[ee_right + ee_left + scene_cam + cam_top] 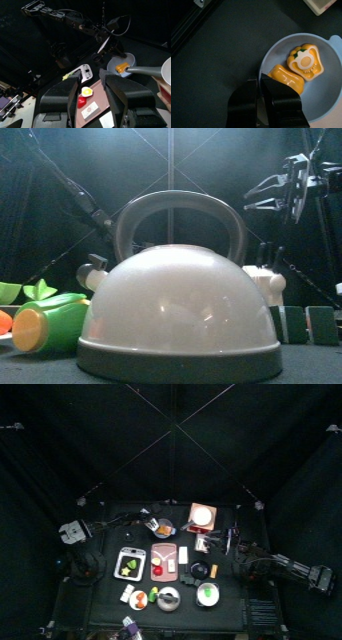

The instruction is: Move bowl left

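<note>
Task item: small round greyish bowl with a pale rim (pixel 324 97), resting flat on the black worktop (pixel 224 50); seen from above among the rear items of the cluster, behind the pink rectangular tray (pixel 164 561) and left of a pale round dish (pixel 202 514).
Bowl contents: two orange-yellow toy food pieces, one flower-edged with a pale centre (pixel 304 61), one plain and curved (pixel 284 77), lying side by side against the inner wall.
Left claw (pixel 261 100): set at the bowl's near rim, jaws drawn close with only a narrow slit between them; rim runs into that slit, so read as clamped on the bowl's edge.
Reason for hold: judged an edge pinch, chosen because the bowl is too wide to span and the contents must stay inside; suited to sliding or a low lift rather than tipping.
Left arm pose: extended from the left side across the worktop, wrist angled down steeply onto the rim.
Right claw (pixel 90 79): jaws spread wide, holding nothing.
Right arm pose: raised well above the worktop at the right, clear of the items, looking down on the bowl from a distance; appears parked.
Progress: judged at the grasp stage; bowl not yet carried left.
Risk: thin-rim grip may slip or tilt the bowl; neighbouring items stand near on the leftward path.
Front view: blocked largely by a white domed kettle with a grey handle (pixel 181 308); bowl not visible there.
</note>
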`<state>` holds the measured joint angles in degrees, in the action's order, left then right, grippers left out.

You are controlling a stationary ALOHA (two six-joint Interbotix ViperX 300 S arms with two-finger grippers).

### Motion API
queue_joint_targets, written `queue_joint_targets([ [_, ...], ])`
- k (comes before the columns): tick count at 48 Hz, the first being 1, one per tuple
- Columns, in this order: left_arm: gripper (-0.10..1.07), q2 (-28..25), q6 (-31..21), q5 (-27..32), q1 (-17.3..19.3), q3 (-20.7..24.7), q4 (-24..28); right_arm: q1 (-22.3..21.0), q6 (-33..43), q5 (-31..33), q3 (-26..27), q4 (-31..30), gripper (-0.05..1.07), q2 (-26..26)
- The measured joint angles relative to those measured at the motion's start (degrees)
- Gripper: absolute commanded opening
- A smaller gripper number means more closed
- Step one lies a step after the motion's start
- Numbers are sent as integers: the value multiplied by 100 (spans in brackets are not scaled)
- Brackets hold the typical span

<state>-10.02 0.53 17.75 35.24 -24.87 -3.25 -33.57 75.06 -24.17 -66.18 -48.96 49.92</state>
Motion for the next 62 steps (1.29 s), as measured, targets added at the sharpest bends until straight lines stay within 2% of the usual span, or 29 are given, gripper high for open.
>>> queue_joint_targets([
  [16, 44, 229, 0, 343, 0, -70, 18, 0, -9, 0, -26, 0, 74, 0],
  [25, 44, 466, 0, 448, 105, -343, 44, 0, -9, 9, -26, 18, 74, 0],
  [44, 43, 1099, 0, 439, 809, -1063, 299, -53, 0, 0, -44, 26, 74, -53],
  [62, 43, 1749, -9, 9, 1345, -1907, 299, -88, 0, 0, -44, 35, 74, -70],
])
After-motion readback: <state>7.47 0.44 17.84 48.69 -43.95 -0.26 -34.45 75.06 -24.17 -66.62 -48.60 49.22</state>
